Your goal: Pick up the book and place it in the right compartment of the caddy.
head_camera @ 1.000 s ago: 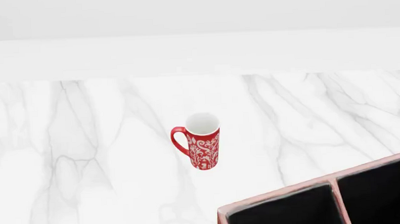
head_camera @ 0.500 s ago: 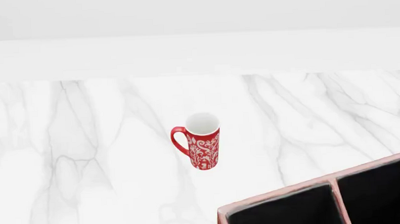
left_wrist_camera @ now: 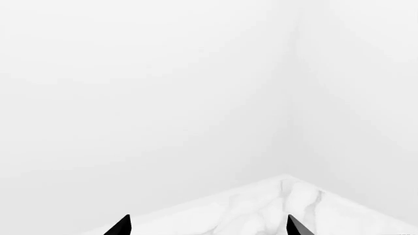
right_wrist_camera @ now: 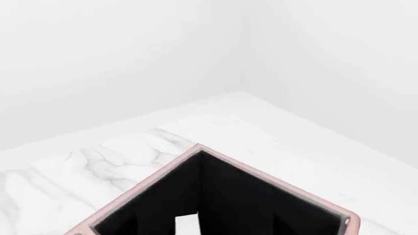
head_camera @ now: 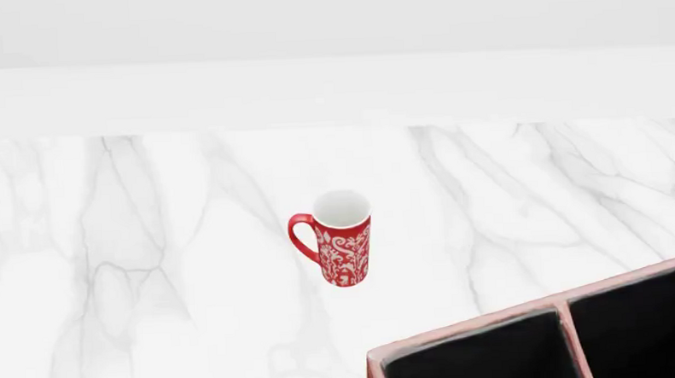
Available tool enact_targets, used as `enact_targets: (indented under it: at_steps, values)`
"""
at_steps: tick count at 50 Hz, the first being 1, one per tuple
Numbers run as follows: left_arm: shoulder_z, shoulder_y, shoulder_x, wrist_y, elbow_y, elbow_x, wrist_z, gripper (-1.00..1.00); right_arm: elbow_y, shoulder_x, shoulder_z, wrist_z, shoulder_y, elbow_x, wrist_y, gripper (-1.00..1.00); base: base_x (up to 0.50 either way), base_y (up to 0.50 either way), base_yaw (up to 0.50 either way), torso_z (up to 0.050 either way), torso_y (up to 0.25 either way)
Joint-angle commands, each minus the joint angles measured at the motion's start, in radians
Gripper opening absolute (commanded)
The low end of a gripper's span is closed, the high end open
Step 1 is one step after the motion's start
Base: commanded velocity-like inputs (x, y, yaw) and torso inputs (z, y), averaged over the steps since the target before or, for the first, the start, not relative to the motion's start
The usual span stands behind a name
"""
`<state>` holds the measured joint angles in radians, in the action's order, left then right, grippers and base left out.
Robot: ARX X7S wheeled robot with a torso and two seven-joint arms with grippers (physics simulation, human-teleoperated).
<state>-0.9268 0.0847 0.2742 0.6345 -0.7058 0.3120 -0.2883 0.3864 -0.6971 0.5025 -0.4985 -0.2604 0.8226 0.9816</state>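
Note:
The caddy (head_camera: 469, 326) stands at the table's near right, with a pale pink rim and a black inside; two of its compartments show, cut off by the frame edge. It also fills the lower part of the right wrist view (right_wrist_camera: 261, 173). Deep in its black inside there is a narrow white strip (right_wrist_camera: 187, 225), possibly the book's page edges; I cannot tell. No black book shows clearly in any view. My left gripper (left_wrist_camera: 209, 230) is open and empty, its two black fingertips (left_wrist_camera: 123, 228) wide apart above the marble. My right gripper's fingers do not stand out against the black inside.
A tall red patterned mug (head_camera: 343, 248) with a white inside stands upright mid-table, left of and beyond the caddy. The white marble table (head_camera: 146, 249) runs back to a white wall. Neither arm shows in the head view.

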Motion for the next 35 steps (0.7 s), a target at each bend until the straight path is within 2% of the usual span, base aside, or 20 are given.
enact_targets:
  at_steps: [1,6,9,15,17,23,29,35]
  values:
    - [0.029,-0.03,0.015,0.056,-0.039,-0.018,0.004,1.0,0.063,0.012,0.017,-0.011,-0.073,0.033,0.038,1.0,0.0,0.0,0.0,0.0,0.0]
    - [0.102,-0.084,0.054,0.114,-0.062,-0.02,-0.022,1.0,0.135,-0.009,-0.023,-0.077,-0.196,0.077,0.095,1.0,0.0,0.0,0.0,0.0,0.0]
    - [0.196,-0.132,0.079,0.149,-0.058,-0.025,-0.034,1.0,0.163,-0.011,-0.095,-0.107,-0.299,0.108,0.135,1.0,0.0,0.0,0.0,0.0,0.0]
    - [0.428,-0.278,0.089,0.18,0.0,-0.007,-0.03,1.0,0.14,0.054,-0.26,-0.076,-0.357,0.066,0.091,1.0,0.0,0.0,0.0,0.0,0.0]
    - [0.54,-0.339,0.088,0.186,0.03,-0.008,-0.018,1.0,0.123,0.085,-0.326,-0.059,-0.385,0.041,0.066,1.0,0.0,0.0,0.0,0.0,0.0]
    - [0.774,-0.489,0.051,0.169,0.117,-0.031,-0.001,1.0,0.095,0.15,-0.441,-0.051,-0.465,0.011,0.051,1.0,0.0,0.0,0.0,0.0,0.0]
    - [0.905,-0.563,0.015,0.157,0.17,-0.042,0.018,1.0,0.073,0.19,-0.503,-0.034,-0.492,-0.007,0.031,1.0,0.0,0.0,0.0,0.0,0.0]
    - [0.988,-0.59,-0.006,0.139,0.199,-0.059,0.026,1.0,0.046,0.225,-0.562,-0.011,-0.503,-0.03,0.002,1.0,0.0,0.0,0.0,0.0,0.0]
